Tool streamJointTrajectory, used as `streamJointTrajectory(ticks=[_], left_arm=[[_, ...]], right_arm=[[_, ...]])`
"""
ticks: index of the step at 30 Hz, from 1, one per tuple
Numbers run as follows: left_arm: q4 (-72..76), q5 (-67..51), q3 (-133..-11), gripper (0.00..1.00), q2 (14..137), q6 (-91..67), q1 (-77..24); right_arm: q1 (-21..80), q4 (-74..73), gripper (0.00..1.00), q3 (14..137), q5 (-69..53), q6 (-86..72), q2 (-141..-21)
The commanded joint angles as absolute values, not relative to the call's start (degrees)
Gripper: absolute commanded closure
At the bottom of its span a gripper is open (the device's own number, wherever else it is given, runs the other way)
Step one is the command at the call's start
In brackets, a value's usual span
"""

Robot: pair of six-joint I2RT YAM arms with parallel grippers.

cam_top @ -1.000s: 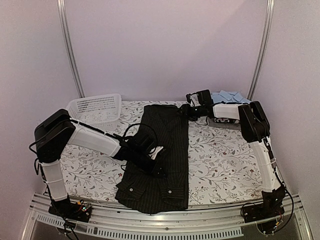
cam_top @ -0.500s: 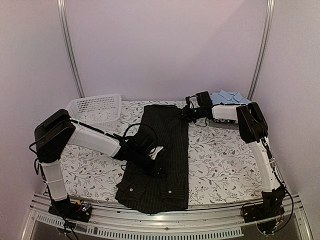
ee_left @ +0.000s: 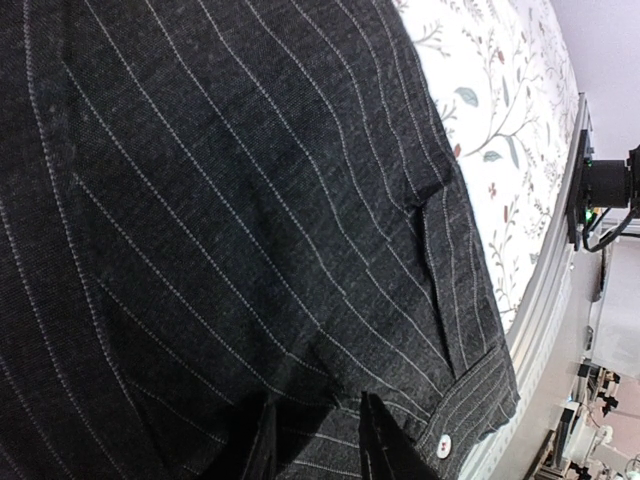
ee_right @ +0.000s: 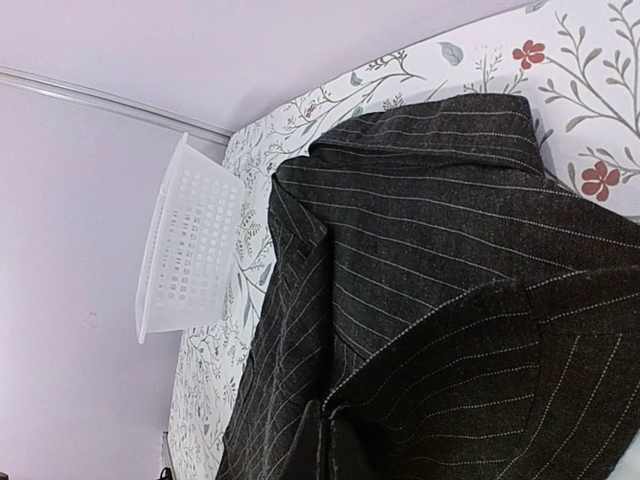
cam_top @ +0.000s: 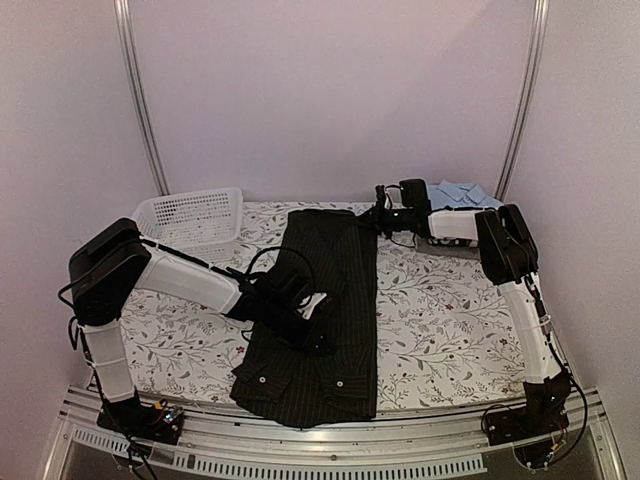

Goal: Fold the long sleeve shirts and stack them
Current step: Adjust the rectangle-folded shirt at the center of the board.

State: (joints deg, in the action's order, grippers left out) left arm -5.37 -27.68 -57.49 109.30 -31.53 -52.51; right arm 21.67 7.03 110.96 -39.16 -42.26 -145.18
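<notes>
Dark fingers lost against dark cloth

In the overhead view the left gripper (cam_top: pixel 318 338) blends into the black shirt (cam_top: pixel 335 270) at lower centre, so how its jaws stand cannot be read. In the left wrist view its fingers (ee_left: pixel 258 450) are cut by the bottom edge, and the shirt runs off the left, top and bottom edges. In the right wrist view the right gripper (ee_right: pixel 325 445) sits at the bottom edge, tips close together and buried in a fold of the shirt. At upper right overhead, the light blue shirt (cam_top: pixel 455 190) is partly covered by the right arm (cam_top: pixel 455 222), its shape unclear.
</notes>
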Motion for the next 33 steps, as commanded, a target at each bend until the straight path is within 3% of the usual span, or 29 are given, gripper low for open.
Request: streamJointTrajectory(ticks=[1,4,11,13,18,22,33], left_arm=[[-9.9,-27.5,-55.8,0.71,110.2,-31.3,-53.9],[-9.8,-27.7,-55.8,0.71,110.1,-31.3,-53.9],[-9.7,-27.8,-56.2,0.71,110.0,-31.3,-53.9],[-9.7,-27.9,-56.5,0.71,109.9,-31.4,-53.9],[-9.7,-27.8,-57.5,0.71,109.6,-31.5,-53.9],[-9.8,-27.4,-58.8,0.71,109.1,-31.7,-53.9],[-12.0,-25.9,-64.7,0.71,106.3,-32.2,-53.3]], right_arm=[[21.4,10.6,1.0,111.0,-40.3,-44.9,-146.4],[21.4,10.3,1.0,109.8,-39.1,-44.4,-146.1],[21.5,2.1,0.65,109.1,-30.0,-38.5,-142.4],[21.6,-0.7,0.62,108.8,-26.6,-36.3,-140.6],[22.7,-6.8,0.63,107.3,-17.5,-31.1,-134.5],[24.8,-7.2,0.71,104.2,-14.0,-28.8,-130.2],[27.3,-6.2,0.91,104.2,-21.2,-29.2,-133.3]])
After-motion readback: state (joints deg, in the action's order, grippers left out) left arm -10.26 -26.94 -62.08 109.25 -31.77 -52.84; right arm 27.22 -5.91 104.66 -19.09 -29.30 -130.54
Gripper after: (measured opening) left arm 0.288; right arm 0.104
